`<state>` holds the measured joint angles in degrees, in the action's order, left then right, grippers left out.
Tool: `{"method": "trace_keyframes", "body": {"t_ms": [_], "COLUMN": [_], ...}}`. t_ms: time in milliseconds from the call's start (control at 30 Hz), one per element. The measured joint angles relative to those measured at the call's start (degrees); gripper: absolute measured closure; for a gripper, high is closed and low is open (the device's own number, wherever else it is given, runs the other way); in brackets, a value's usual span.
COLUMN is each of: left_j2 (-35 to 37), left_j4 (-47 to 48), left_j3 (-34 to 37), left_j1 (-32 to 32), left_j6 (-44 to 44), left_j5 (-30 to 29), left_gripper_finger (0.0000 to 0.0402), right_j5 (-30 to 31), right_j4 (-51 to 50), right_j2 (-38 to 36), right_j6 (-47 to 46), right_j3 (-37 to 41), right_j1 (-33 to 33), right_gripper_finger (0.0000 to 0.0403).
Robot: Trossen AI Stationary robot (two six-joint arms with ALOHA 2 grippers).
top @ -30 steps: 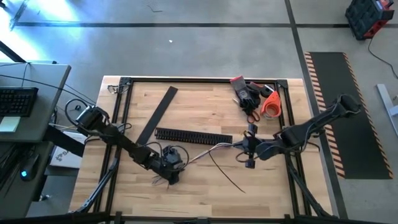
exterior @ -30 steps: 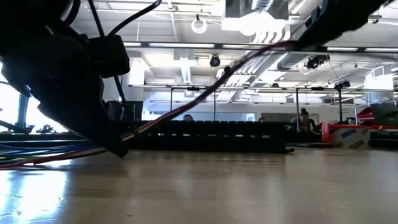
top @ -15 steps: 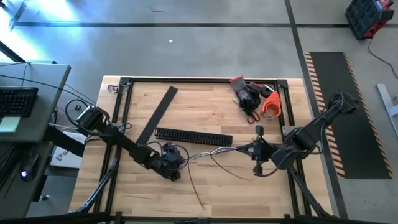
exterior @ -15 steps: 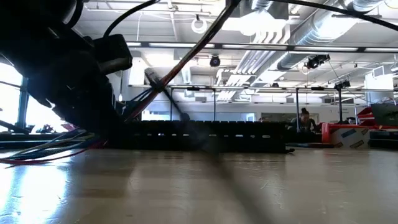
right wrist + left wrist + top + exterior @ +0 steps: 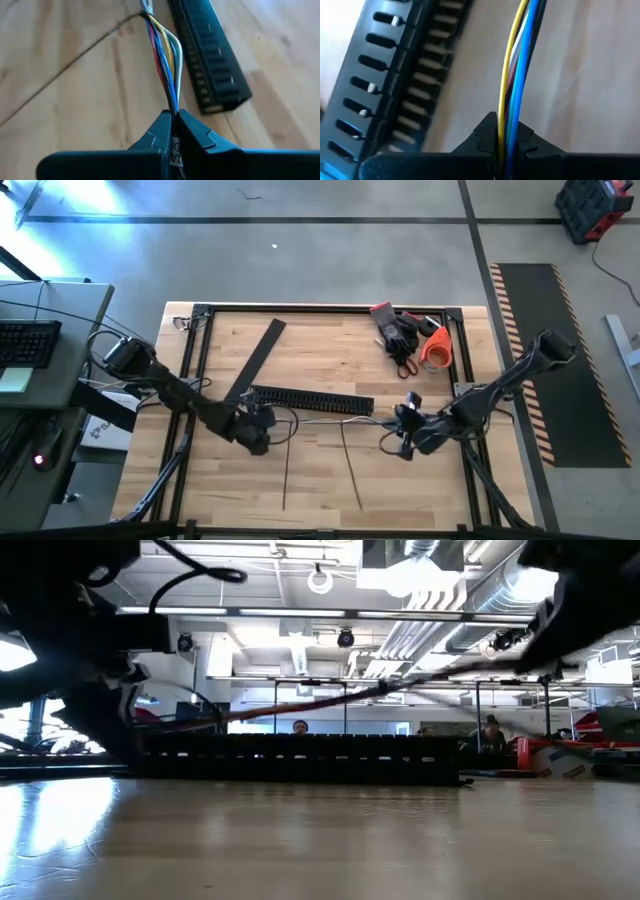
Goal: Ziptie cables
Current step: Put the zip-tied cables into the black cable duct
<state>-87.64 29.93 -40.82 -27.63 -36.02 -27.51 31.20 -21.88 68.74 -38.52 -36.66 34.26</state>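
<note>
The cables (image 5: 335, 420), a thin bunch of yellow, blue, white and red wires, run between my two grippers just on the near side of the black slotted rail (image 5: 310, 397). My left gripper (image 5: 262, 423) is shut on their left end. My right gripper (image 5: 400, 432) is shut on their right end. In the low view the cables (image 5: 380, 690) run above the table, rising toward the right. Two thin dark strands (image 5: 285, 470) (image 5: 352, 470) branch off the bunch and lie on the wood, pointing at the near edge. My left gripper pinches the bunch of cables (image 5: 509, 131) between its two fingers, near the bunch's left end. The wires lead straight away from the fingertips, side by side and clear of the table. My right gripper pinches the bunch (image 5: 172, 109) between its two fingertips, near its right end. The wires fan out a little ahead of the fingers, gather again farther on, and stay lifted above the wood, stretched toward the left gripper.
A flat black strip (image 5: 253, 363) lies slanted beyond the rail's left end. At the back right lie red-handled tools, dark gloves (image 5: 400, 335) and an orange roll (image 5: 437, 348). A black frame (image 5: 330, 308) borders the wooden table; bare wood lies toward the near edge.
My left gripper has shut on the cables and moved toward the table's far left, up to the rail. The bunch, slack and curved before, now runs straight between the grippers and clear of the table. The loose strands have swung round toward the near edge.
</note>
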Motion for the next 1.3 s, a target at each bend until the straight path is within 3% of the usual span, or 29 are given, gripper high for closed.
{"method": "trace_keyframes", "body": {"t_ms": [400, 633, 1000, 1167, 1300], "left_j2": [-1.3, -1.2, -1.2, -1.2, -1.2], "left_j4": [6.7, 8.9, 10.2, 9.4, 3.2], "left_j3": [0.1, 1.9, 2.5, 2.6, 5.0], "left_j1": [9.1, 12.8, 16.7, 20.1, 23.1], "left_j6": [11.3, 11.6, 9.3, 10.5, 12.7], "left_j5": [-0.5, -4.5, -17.3, -19.1, -18.7], "left_gripper_finger": [0.0402, 0.0401, 0.0401, 0.0401, 0.0401], "right_j5": [-3.0, -3.6, 2.9, 2.9, 2.9], "right_j4": [13.6, 17.0, 18.8, 18.8, 18.7], "right_j2": [5.5, 11.5, 13.3, 13.2, 13.3], "right_j6": [-3.6, -1.7, -0.6, -1.1, -1.1], "right_j3": [11.7, 11.8, 11.7, 11.7, 11.7], "right_j1": [-6.9, -10.3, -11.8, -12.7, -13.5], "right_gripper_finger": [0.0401, 0.0401, 0.0398, 0.0397, 0.0396]}}
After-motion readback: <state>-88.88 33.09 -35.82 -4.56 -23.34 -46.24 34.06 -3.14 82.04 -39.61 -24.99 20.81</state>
